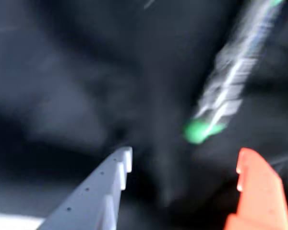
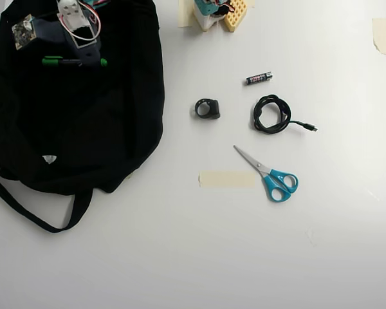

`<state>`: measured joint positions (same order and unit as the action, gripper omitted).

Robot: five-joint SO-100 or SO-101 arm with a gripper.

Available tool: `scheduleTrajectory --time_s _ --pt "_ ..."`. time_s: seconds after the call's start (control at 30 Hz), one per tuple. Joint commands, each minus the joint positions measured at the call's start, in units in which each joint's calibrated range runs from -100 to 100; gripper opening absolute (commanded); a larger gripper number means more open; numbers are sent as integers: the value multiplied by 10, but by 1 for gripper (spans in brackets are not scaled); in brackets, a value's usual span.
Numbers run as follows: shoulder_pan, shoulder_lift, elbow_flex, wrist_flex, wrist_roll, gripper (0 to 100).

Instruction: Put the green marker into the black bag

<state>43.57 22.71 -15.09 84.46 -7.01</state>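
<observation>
black bag [image 2: 77,129]: large soft fabric item at the left of the overhead view, straps trailing toward the lower left, small white tag on its front. green marker [image 2: 74,62]: lies on the upper part of the bag under the arm; its long axis runs left to right in the overhead view, one green end to each side, the middle hidden by the arm. in the blurred wrist view the marker [image 1: 230,76] runs on a diagonal from a green end at lower centre to the upper right, over dark cloth. gripper [image 1: 182,165]: jaws spread apart, one grey and one orange, nothing between them; the marker sits beyond the tips, apparently let go. risks, as judged: whether the marker rests inside the opening or only on top of the fabric cannot be told, and on top it could roll or slide off the soft cloth; the arm lifting away might drag the fabric and shift it. remaining items to the right, well apart from the bag: black ring, tape strip, battery, coiled cable, scissors.
</observation>
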Motion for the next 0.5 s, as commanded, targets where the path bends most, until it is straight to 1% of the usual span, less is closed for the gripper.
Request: scheduleTrajectory --time_s 0.0,0.07,0.1,0.13,0.17,0.23,0.3,0.47 --pt "-109 -91 -20 43 -14 29" --pt "-190 -146 -20 74 -14 28" --pt "-237 -176 -18 77 -15 21" --pt "-282 -200 -18 76 -19 12" --pt "-316 -215 -18 72 -38 2" --pt "-387 -220 -18 68 -45 2" --pt "-447 -258 -9 49 -67 2" --pt "-473 -300 7 49 -67 2"
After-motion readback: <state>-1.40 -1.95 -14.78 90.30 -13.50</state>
